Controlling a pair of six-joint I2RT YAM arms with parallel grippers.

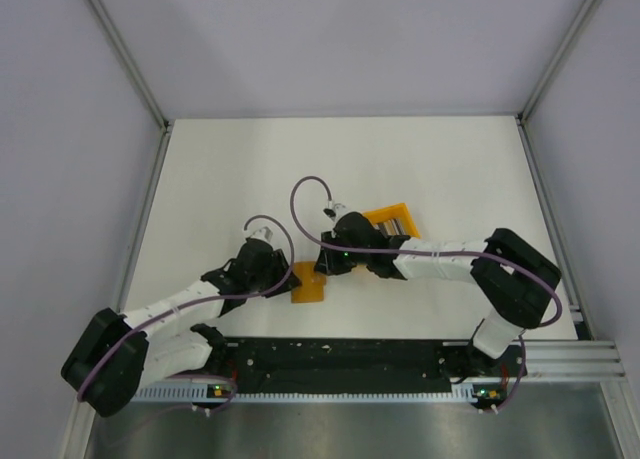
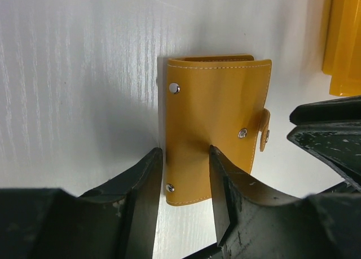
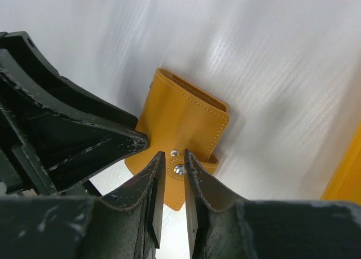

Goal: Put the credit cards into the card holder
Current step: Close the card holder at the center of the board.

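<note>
Barely begun: the holder is folded shut and no card is in it yet.
The small mustard-orange folding card holder (image 2: 214, 129) lies on the white bench (image 1: 250, 169) between the arms. The right gripper (image 3: 174, 157) has its jaws slightly open at the little clasp tab (image 3: 179, 170). The left gripper (image 2: 185, 157) holds its jaws apart over the near edge, grasping nothing. The striped row in the bright orange plastic bin (image 1: 404, 210) is too small to be sure of, but is probably the credit cards (image 1: 392, 223).

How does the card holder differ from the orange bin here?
The card holder is a flat mustard wallet with metal snaps; the orange bin is brighter plastic with raised walls. The card holder lies folded shut, nothing showing inside; the orange bin holds a striped row of cards. The card holder sits between the left gripper and right gripper; the orange bin lies farther back. Both rest on the table.
</note>
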